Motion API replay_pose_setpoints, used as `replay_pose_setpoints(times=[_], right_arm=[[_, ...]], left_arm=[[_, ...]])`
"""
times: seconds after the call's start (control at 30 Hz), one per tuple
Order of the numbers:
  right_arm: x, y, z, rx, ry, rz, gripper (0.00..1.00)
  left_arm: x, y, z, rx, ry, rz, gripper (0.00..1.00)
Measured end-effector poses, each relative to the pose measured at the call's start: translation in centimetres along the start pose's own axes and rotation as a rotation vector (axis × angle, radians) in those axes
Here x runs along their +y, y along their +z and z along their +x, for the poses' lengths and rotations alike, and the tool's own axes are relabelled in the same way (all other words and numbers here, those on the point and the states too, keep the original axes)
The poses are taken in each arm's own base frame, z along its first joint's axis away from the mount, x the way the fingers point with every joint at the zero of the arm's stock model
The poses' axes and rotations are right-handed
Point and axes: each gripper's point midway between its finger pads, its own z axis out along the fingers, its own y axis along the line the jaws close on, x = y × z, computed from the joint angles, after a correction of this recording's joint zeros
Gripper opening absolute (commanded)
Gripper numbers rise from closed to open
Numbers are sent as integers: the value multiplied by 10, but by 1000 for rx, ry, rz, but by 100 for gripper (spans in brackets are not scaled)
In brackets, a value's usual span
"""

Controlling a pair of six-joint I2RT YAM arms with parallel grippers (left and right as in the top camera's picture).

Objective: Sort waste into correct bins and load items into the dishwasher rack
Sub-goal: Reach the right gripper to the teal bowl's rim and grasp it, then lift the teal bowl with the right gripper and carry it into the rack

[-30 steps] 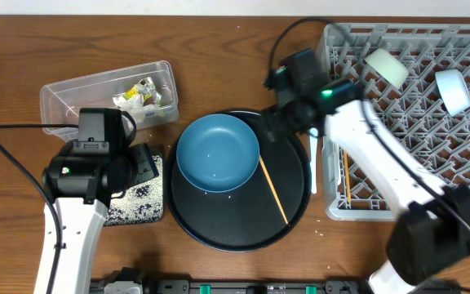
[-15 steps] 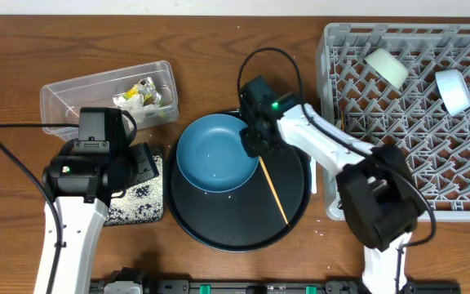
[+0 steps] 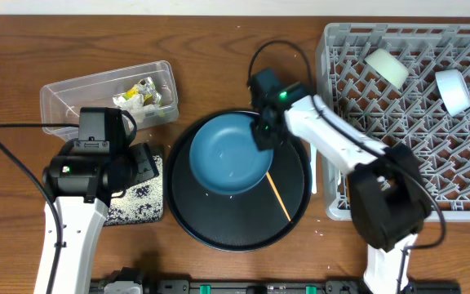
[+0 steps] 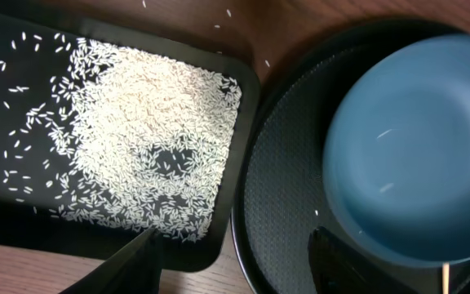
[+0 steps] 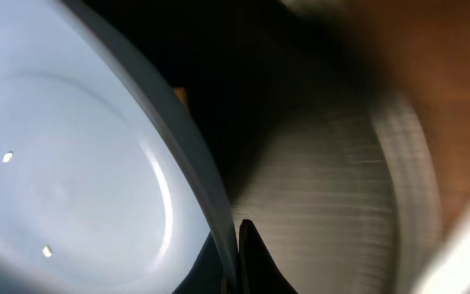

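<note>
Brown wooden tabletop (image 3: 219, 57), seen from above, with a round black tray (image 3: 219, 233) at its middle. The large dark blue bowl (image 3: 231, 153) sits over the tray's far half. The right claw (image 3: 266, 135) is clenched on the bowl's right rim, and the wrist view shows that rim passing between the two dark fingertips. A thin wooden chopstick (image 3: 274, 189) lies aslant on the tray, just right of the bowl. A slim white spoon (image 3: 313, 170) rests just beside the tray's right edge.

Right of the tray stands the grey dishwasher rack (image 3: 406, 122). A white cup (image 3: 386, 65) and a light blue bowl (image 3: 453, 90) lie among its pegs at the far side.

Just beside the tray's left edge lies the flat black tray (image 4: 6, 220), strewn with white rice grains (image 4: 145, 131). The left claw (image 4: 235, 273) hangs released above the seam between the two trays. Its fingers are spread wide, one over each tray.

Left of the round tray and farther back sits the clear tub (image 3: 64, 94). It holds a yellow-green wrapper (image 3: 145, 88) and crumpled paper napkins (image 3: 127, 100).
</note>
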Motion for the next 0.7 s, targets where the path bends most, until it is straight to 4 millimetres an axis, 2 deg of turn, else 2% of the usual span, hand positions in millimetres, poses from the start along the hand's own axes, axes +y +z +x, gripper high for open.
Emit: replay_pose_setpoints(times=[0.1,0.2,0.23,0.3,0.33,0.4,0.53,0.6,0.7], right_arm=[[-27,-49,-31,-146,30,54,1],[-67,-122,-55,-341,89,146,1],[-78,-141,-57,-388,108,178,1],[-115,-184,-55,-479,166,286,1],[-130,-198,-52,-504,192,339,1],[-174,-226,-40,-536,267,499,1],[-248,-256,-12,-500,400,822,1],[-275,-264,2,-468,452,942,1],[-303,-275,27,-417,528,1084,1]], left_arm=[[0,0,0,0,0,0,59],[0,0,0,0,0,0,59],[0,0,0,0,0,0,59],[0,0,0,0,0,0,59],[0,0,0,0,0,0,59],[0,0,0,0,0,0,59],[0,0,0,0,0,0,59],[0,0,0,0,0,0,59],[0,0,0,0,0,0,59]])
